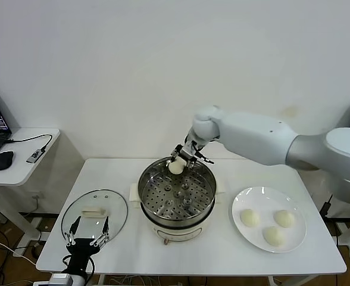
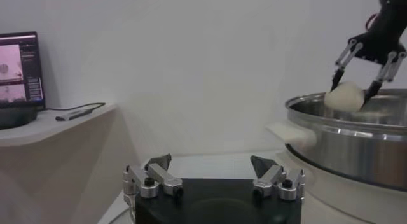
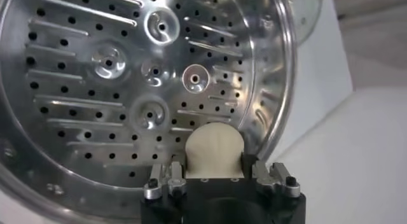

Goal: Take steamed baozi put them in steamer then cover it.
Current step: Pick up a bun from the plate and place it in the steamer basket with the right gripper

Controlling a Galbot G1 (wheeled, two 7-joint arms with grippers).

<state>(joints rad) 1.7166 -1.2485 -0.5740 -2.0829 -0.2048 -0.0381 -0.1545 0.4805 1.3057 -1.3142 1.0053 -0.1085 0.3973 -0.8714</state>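
While the left gripper waits spread wide at the lower left of the head view beside the glass cover, the right gripper pinches one baozi over the steamer's far rim at centre frame. Three baozi lie on the white plate, right, on a white tabletop against a white wall.

Left wrist view: its spread fingers fill the bottom; the bun hangs upper right; a side desk with a laptop stands left.

Right wrist view: the bun sits between the fingers, above the perforated tray.
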